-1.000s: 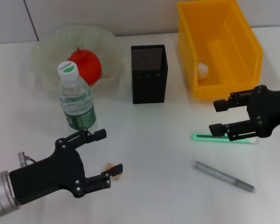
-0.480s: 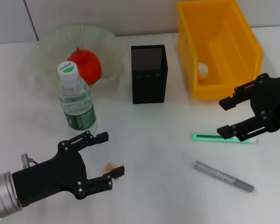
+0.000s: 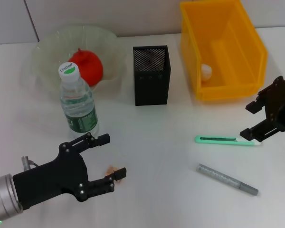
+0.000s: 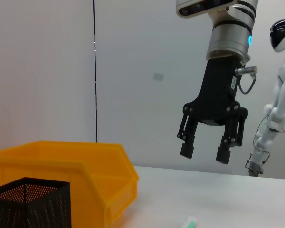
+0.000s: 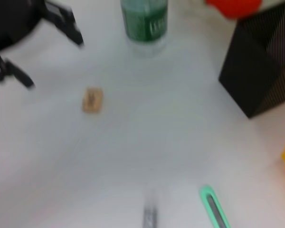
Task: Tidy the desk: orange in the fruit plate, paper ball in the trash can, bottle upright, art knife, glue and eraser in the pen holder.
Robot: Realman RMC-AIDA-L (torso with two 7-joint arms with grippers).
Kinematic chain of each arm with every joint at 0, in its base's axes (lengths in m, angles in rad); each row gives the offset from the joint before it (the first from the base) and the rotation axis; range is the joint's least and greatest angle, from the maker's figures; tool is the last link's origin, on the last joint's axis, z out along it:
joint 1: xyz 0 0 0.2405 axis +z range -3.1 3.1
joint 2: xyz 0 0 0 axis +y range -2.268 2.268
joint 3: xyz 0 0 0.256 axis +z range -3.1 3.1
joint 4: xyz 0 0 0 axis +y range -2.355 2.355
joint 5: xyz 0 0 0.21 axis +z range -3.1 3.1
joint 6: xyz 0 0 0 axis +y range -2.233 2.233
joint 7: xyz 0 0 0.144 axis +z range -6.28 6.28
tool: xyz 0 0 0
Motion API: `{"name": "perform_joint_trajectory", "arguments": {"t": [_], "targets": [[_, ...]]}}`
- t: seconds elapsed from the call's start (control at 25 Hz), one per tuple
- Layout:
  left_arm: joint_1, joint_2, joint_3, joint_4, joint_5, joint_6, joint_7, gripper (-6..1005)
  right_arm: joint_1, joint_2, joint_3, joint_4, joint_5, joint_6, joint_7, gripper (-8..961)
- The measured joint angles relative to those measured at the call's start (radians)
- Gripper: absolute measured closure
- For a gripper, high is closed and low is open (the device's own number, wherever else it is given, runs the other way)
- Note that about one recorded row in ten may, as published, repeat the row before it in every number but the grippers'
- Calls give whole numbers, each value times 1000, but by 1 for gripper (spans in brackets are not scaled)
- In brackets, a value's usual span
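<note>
Hovering unclenched, the matte black left gripper (image 3: 107,157) is near a crumbly tan eraser (image 3: 110,169).

1. Bottle (image 3: 79,103) — its white cap (image 3: 69,70) carries a short line of green print in the head view, too small to make out.
2. The bottle's green label (image 5: 144,23) shows pale lettering in the right wrist view — blurred, unreadable.
3. No other text, number or sign can be read anywhere.
</note>
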Motion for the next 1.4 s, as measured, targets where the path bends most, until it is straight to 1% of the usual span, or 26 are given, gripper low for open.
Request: {"name": "perform_joint_trajectory", "arguments": {"t": [0.16, 0.4, 0.64, 0.96, 1.24, 1.4], "targets": [[-1, 0, 0, 0, 0, -1, 0, 186, 16, 0, -72, 10, -77, 23, 0, 255], [-1, -1, 0, -1, 0, -14, 0, 187, 20, 1, -156, 56, -176, 99, -6, 257], [1, -2, 0, -2, 0, -15, 0, 187, 16, 2, -207, 134, -184, 174, -9, 259], [6, -2, 0, -3, 0, -28, 0, 187, 24, -1, -291, 250, -206, 294, -10, 294], [7, 0, 0, -3, 0, -31, -8, 187, 26, 0, -334, 298, -217, 349, -13, 324], [8, 0, 1, -3, 0, -32, -10, 187, 27, 1, -341, 311, -217, 360, -14, 341]]}}
